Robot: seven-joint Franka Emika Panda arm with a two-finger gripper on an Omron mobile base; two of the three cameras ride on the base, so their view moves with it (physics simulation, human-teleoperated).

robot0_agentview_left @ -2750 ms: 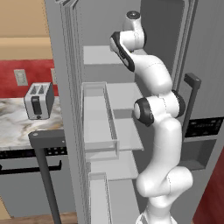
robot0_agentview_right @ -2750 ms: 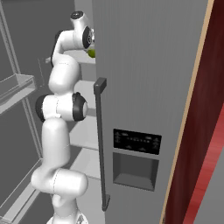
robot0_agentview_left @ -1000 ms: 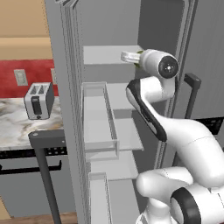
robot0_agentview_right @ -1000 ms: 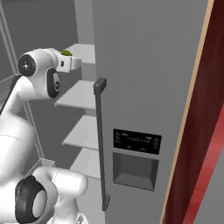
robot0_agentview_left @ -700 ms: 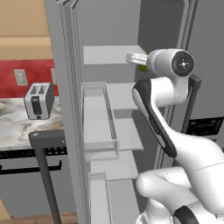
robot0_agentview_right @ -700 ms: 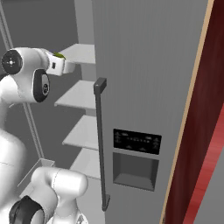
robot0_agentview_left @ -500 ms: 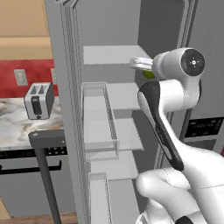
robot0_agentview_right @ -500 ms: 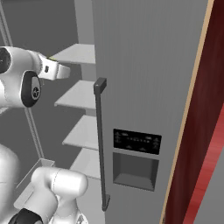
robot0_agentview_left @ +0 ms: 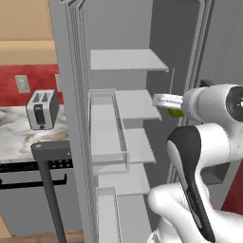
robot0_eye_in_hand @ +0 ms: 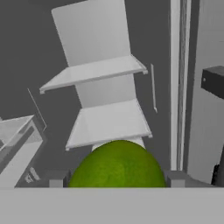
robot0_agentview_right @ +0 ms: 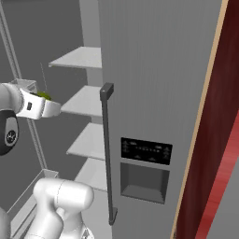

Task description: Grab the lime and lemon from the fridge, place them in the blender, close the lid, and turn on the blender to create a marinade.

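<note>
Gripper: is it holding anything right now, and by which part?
Yes. The gripper holds a green citrus fruit, apparently the lime, clamped across its sides between the two fingers, out in front of the open fridge shelves.

The fridge (robot0_agentview_left: 123,61) stands open, its shelves (robot0_agentview_left: 128,59) stacked one above another inside. The door bins (robot0_agentview_left: 107,128) hang on the open left door, left of the shelves. Left of the fridge, a toaster (robot0_agentview_left: 42,109) sits on a counter (robot0_agentview_left: 14,137). The gripper (robot0_agentview_left: 166,100) is in front of the shelves with a lime (robot0_eye_in_hand: 117,164) between its fingers. The closed right door carries a bar handle (robot0_agentview_right: 108,149), with a panel (robot0_agentview_right: 146,150) to its right.
</note>
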